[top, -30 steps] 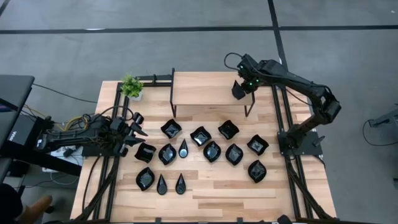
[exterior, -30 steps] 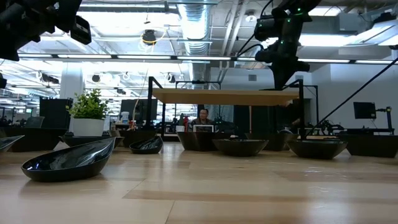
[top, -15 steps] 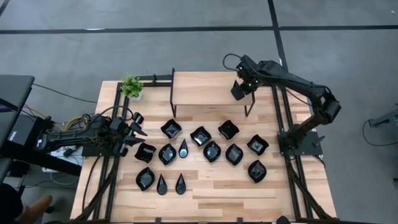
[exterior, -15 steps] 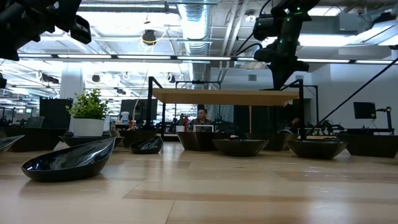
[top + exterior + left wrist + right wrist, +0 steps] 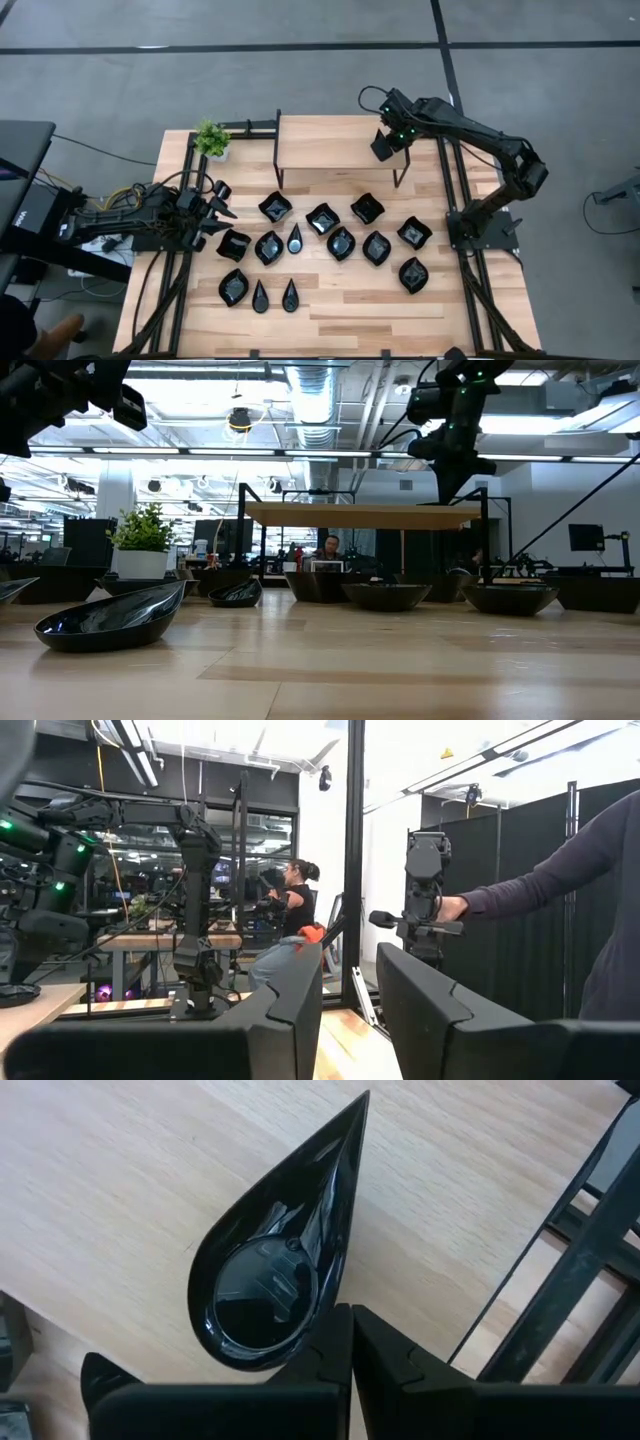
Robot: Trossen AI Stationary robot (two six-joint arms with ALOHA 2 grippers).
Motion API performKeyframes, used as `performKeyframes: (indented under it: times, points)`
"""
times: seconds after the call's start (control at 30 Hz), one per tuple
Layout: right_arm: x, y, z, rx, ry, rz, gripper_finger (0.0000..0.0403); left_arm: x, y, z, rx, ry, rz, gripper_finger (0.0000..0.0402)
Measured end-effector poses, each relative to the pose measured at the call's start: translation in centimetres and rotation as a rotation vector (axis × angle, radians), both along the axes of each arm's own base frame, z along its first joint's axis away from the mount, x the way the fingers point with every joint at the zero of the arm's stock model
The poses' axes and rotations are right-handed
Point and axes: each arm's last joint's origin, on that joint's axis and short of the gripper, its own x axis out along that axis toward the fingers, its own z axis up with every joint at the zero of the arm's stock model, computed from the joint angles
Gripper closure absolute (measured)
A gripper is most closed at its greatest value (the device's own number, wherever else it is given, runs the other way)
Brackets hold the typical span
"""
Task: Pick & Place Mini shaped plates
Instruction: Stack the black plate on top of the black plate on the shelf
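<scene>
**High view.** Compared w/ the two earlier frames, almost nothing moved. Right tool (image 5: 384, 146) sat over the right end of the raised wooden shelf (image 5: 330, 142), shifted only a hair leftward over the last second. Left tool (image 5: 212, 200) parked at the tabletop's (image 5: 340, 305) left edge, unchanged. Mini shaped plates (image 5: 330, 245) lay spread on the tabletop below the shelf, approx. thirteen counted there, same layout as before. Potted plant (image 5: 211, 138) at back-left corner, untouched.

**Low view.** Right arm hung above the shelf (image 5: 360, 514), same pose as half a sec earlier. Plates (image 5: 110, 622) rested on the tabletop; none disturbed. A person seated far behind, beyond the shelf.

**Left wrist view.** Left tool's fingers (image 5: 300, 995) stood part-open w/ a clear gap, nothing between them. View pointed off into the room; a person's sleeve and hand at frame edge, another person seated further off.

**Right wrist view.** Right tool (image 5: 350, 1325) fully closed, fingertips pinching a plate's thin rim. The teardrop plate (image 5: 270, 1275) hung over the shelf's wood, its rim running into the tips.

**Reading.** Judged: teardrop plate still held above the shelf, not yet released, right arm pausing. Approx. thirteen plates remained on the tabletop, so task early-to-mid. Left arm idle.
</scene>
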Motion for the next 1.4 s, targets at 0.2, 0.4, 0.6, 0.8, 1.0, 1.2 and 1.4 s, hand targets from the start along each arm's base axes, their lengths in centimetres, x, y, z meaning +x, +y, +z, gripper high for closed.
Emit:
performKeyframes:
  times: [0.2, 0.4, 0.6, 0.8, 1.0, 1.2, 1.4]
  points:
    - [-0.2, 0.1, 0.2, -0.003, -0.002, -0.001, 0.0403, 0.0, 0.0, 0.0, 0.0, -0.001, 0.0, 0.0302]
    - [-1.1, 1.8, 4.0, -0.068, -0.079, 0.016, 0.0403, 0.0, 0.0, 0.0, 0.0, -0.001, 0.0, 0.0302]
    - [-3.3, 5.8, 9.1, -0.246, -0.31, 0.106, 0.0403, 0.0, 0.0, 0.0, 0.0, -0.001, 0.0, 0.0302]
    - [-7.4, 10.3, 12.8, -0.357, -0.51, 0.175, 0.0403, 0.0, 0.0, 0.0, 0.0, -0.001, 0.0, 0.0302]
    - [-10.7, 13.8, 12.7, -0.377, -0.718, 0.21, 0.0403, 0.0, 0.0, 0.0, -0.006, 0.0, -0.003, 0.0302]
    - [-11.8, 15.4, 8.5, -0.362, -0.85, 0.193, 0.0403, 0.0, 0.0, 0.1, -0.13, 0.042, -0.052, 0.0302]
    - [-12.3, 16.4, 5.0, -0.363, -0.998, 0.251, 0.0403, -0.1, 0.0, 0.2, -0.232, 0.073, -0.094, 0.0302]
